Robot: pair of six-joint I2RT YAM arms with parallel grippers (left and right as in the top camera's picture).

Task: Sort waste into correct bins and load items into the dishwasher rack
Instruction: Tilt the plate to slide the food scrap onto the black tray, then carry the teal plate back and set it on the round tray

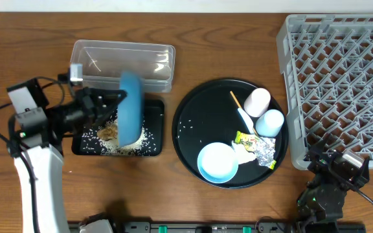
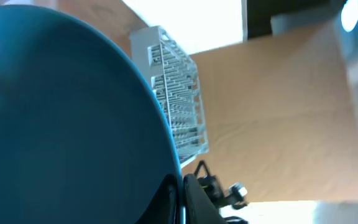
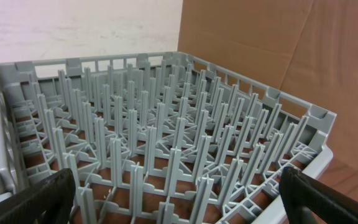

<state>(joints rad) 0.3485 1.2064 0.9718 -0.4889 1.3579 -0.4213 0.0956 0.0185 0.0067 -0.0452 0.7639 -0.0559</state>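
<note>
1. Your left hand [image 1: 114, 103] is clamped on the rim of the dark-blue plate [image 1: 131, 108]. It holds the plate on edge, tipped steeply over the black rectangular tray [image 1: 157, 115].
2. In that tray lie the loose white rice [image 1: 135, 145] and a small brown lump [image 1: 109, 133], both under the plate's lower edge.
3. The clear tub [image 1: 122, 58] sits at 12 o'clock of the black rectangular tray, just beside it (whether the two touch cannot be told).
4. At 3 o'clock of the rectangular tray you have the round black tray [image 1: 196, 123] on the tabletop [image 1: 31, 39].
5. On the round tray, the white cup [image 1: 259, 101] and light-blue cup [image 1: 271, 122] stand together at about 2 o'clock. The thin wooden stick [image 1: 236, 100] and white spoon [image 1: 245, 120] lie just beside them.
6. At about 4 o'clock on it lie the yellow-green wrapper [image 1: 245, 138], silver foil [image 1: 265, 151] and white tissue [image 1: 243, 154], bunched close. The pale-blue bowl [image 1: 217, 162] sits at 6 o'clock, against the tissue.
7. The grey rack [image 1: 289, 90] stands at 3 o'clock of the round tray.
8. Your right hand [image 3: 182, 202] has its fingers wide apart and holds nothing. It sits at the rack's 6 o'clock edge, facing across the pegs.
9. In your left wrist view the plate fills the left side, with the rack beyond it.
</note>
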